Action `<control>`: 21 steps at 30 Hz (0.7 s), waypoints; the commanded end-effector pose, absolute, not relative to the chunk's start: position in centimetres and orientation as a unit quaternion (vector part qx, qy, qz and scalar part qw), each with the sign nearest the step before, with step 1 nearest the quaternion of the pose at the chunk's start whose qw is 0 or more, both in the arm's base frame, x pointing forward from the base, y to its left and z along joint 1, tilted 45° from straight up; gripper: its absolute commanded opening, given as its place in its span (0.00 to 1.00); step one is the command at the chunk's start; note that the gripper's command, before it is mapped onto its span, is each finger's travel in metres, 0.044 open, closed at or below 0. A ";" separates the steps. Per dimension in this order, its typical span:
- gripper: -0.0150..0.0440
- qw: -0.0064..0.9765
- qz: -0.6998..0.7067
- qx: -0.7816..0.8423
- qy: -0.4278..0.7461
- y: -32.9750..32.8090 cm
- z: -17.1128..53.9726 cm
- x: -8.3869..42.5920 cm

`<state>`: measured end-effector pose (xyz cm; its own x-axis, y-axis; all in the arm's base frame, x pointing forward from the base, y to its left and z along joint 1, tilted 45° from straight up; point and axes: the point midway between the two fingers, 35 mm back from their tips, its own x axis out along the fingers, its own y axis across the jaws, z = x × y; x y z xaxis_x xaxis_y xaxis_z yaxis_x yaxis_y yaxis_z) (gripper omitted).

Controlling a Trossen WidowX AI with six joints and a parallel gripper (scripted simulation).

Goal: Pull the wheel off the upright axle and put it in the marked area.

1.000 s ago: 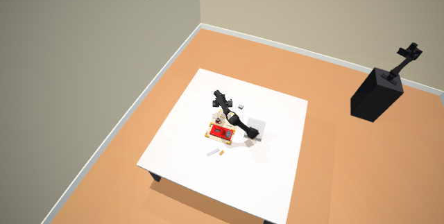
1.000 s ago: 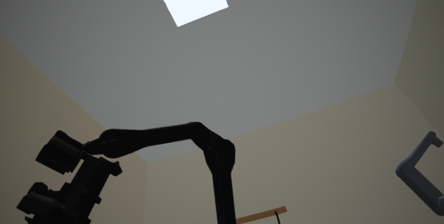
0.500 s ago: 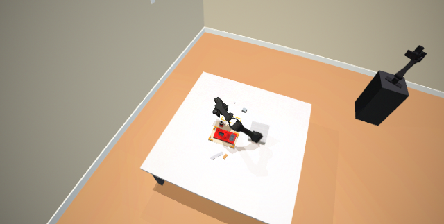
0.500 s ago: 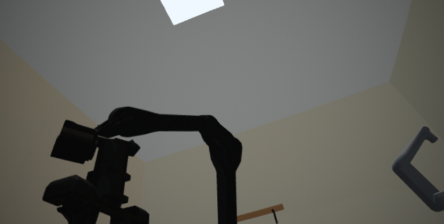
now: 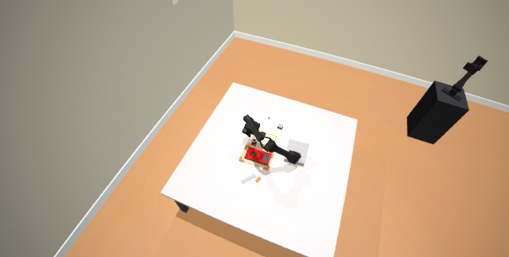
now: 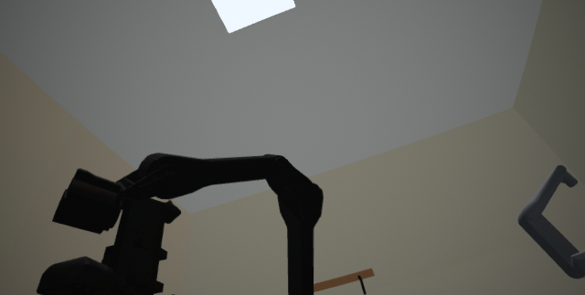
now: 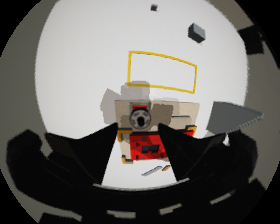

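One wheel [image 7: 141, 119] on its axle | jaws part-open above it, holding nothing | marked area [image 7: 161, 72] beyond.

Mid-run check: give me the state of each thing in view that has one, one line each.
gripper: open, holding nothing, above the wheel
wheel: on the upright axle, not yet pulled off
marked area: nothing inside its yellow outline
red board: lying flat on its tan base
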<state>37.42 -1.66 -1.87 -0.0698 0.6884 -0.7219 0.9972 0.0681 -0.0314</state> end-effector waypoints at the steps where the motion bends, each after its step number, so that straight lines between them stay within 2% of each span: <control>1: 0.76 0.272 -0.279 0.623 0.678 0.1 -3.5 37.0; 7: 0.76 0.271 -0.279 0.623 0.679 1.2 -4.4 36.6; 10: 0.63 0.273 -0.279 0.619 0.682 1.1 -4.2 36.6; 19: 0.53 0.273 -0.279 0.619 0.682 1.1 -4.2 36.6; 21: 0.44 0.273 -0.279 0.619 0.682 1.1 -4.2 36.6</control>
